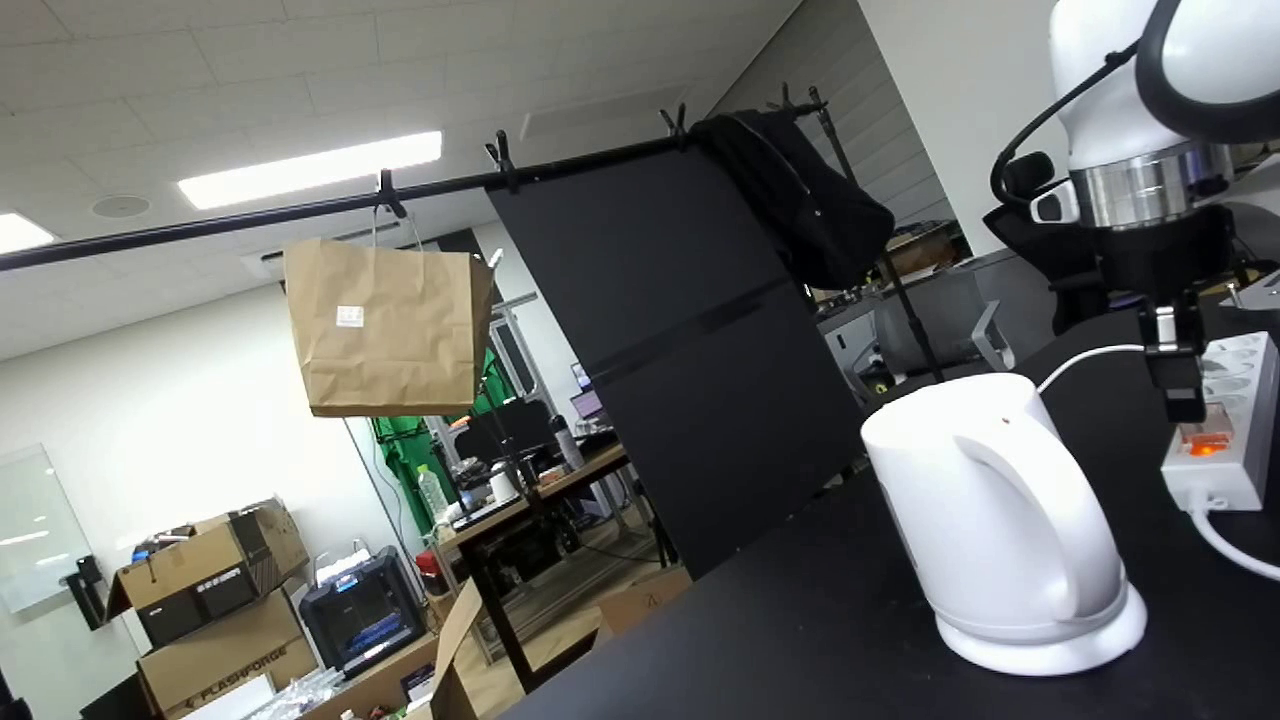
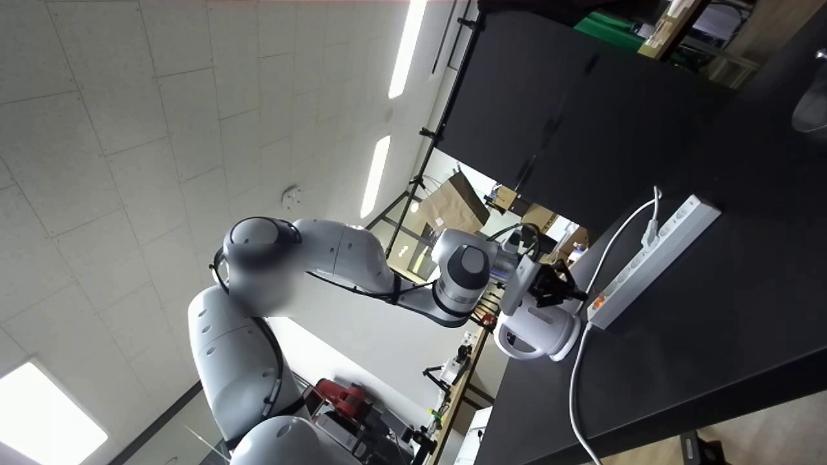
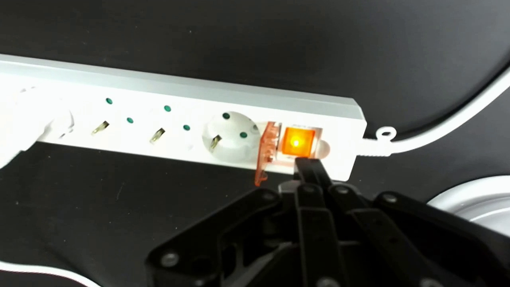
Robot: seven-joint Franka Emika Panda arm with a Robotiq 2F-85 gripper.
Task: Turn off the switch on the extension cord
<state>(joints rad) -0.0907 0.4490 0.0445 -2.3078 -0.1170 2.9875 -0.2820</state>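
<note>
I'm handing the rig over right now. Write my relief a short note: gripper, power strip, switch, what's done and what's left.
Gripper: shut, holding nothing; its tip overlaps the lower edge of the switch in the wrist view. Contact can't be told.
Switch: glowing orange, at one end of the white power strip; its flip cover stands open.
Power strip: on the black table, with a plug in it. The kettle stands near the switch end.
Done: cover open, gripper at the switch.
Left: switching off. Probably press down, then check that the glow goes out.
</note>
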